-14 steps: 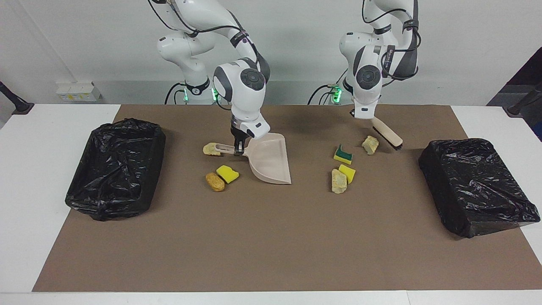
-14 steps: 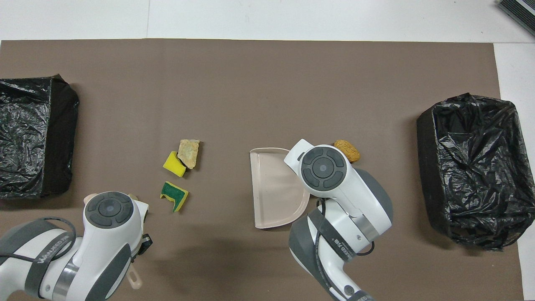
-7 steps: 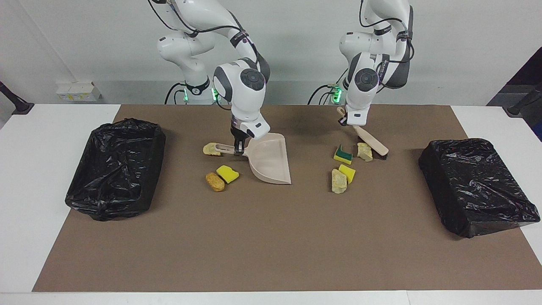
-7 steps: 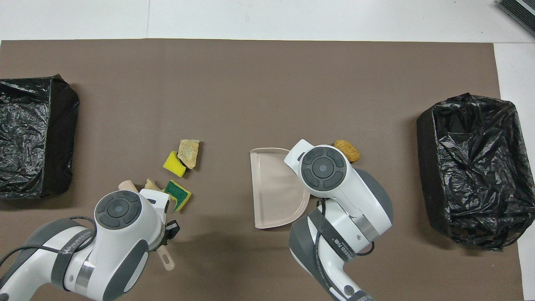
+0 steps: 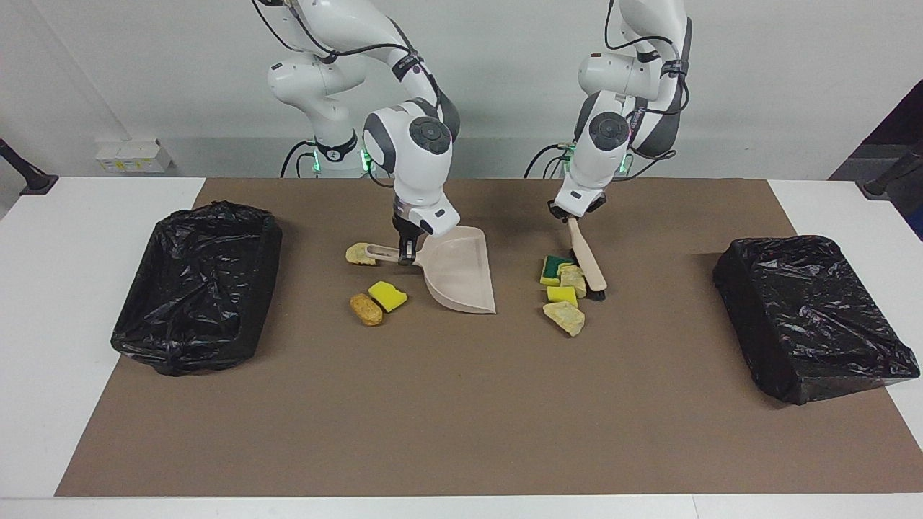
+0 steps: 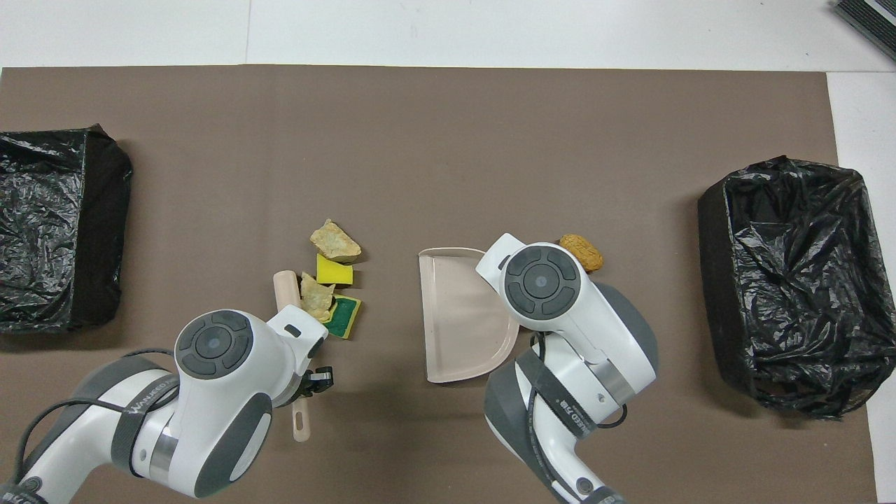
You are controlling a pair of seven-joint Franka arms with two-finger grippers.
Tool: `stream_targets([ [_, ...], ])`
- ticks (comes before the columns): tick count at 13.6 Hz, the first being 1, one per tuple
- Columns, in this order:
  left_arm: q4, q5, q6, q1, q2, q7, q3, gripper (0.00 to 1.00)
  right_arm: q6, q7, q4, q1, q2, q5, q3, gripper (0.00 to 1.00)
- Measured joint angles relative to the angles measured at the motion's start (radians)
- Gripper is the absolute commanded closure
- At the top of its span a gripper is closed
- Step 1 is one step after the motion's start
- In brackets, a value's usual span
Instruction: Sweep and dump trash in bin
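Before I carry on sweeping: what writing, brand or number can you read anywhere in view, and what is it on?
"WANSEED", roughly, cut off after that: black band on the left arm, overhead view.
"...NEED B", start hidden: black band on the right arm, overhead view.
The same bands in the facing view: lettering too small to read.
Dustpan and brush: no text visible.

A brown mat (image 5: 461,418) covers the white table (image 5: 65,303). Both bins (image 5: 195,285) at the frame's edges are lined in glossy black. Mid-frame, the dustpan (image 5: 458,274) and brush (image 5: 588,263) are pale beige; scraps (image 5: 566,292) are yellow, green-topped, beige, and one brown lump (image 5: 366,308).
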Motion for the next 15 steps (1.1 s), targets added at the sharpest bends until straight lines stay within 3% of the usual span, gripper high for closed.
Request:
stream_targets([
  [6, 0.091, -0.102, 0.055, -0.145, 0.101, 0.022, -0.003, 1.0, 0.0, 0.0, -0.001, -0.001, 0.0, 0.0, 0.0, 1.0],
  [10, 0.144, -0.173, 0.064, -0.255, 0.118, -0.002, -0.006, 1.0, 0.0, 0.0, -0.001, -0.001, 0.0, 0.0, 0.0, 1.0],
  [15, 0.304, -0.178, -0.079, -0.302, 0.143, -0.051, 0.002, 1.0, 0.0, 0.0, -0.002, -0.003, 0.0, 0.0, 0.0, 1.0],
])
